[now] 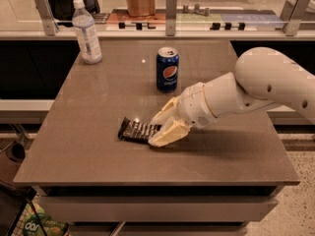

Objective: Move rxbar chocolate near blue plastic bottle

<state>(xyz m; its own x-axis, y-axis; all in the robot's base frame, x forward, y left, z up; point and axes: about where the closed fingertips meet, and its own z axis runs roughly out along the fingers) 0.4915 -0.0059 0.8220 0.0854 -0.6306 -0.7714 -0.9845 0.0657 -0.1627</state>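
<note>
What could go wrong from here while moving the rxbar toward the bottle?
The gripper sits over only the right end of the rxbar chocolate, flat on the table, so it may pivot or slip. The Pepsi can stands just behind the arm; swinging left could knock it. The blue plastic bottle stands near the far-left corner, easily toppled.

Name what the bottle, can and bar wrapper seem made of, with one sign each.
Bottle: clear plastic, see-through, white cap.
Can: likely metal, glossy blue print, silvery rim.
Bar: probably foil or plastic film, dark, pale print.
Gripper at bar's right end: pale hard plastic, seemingly matte.
</note>
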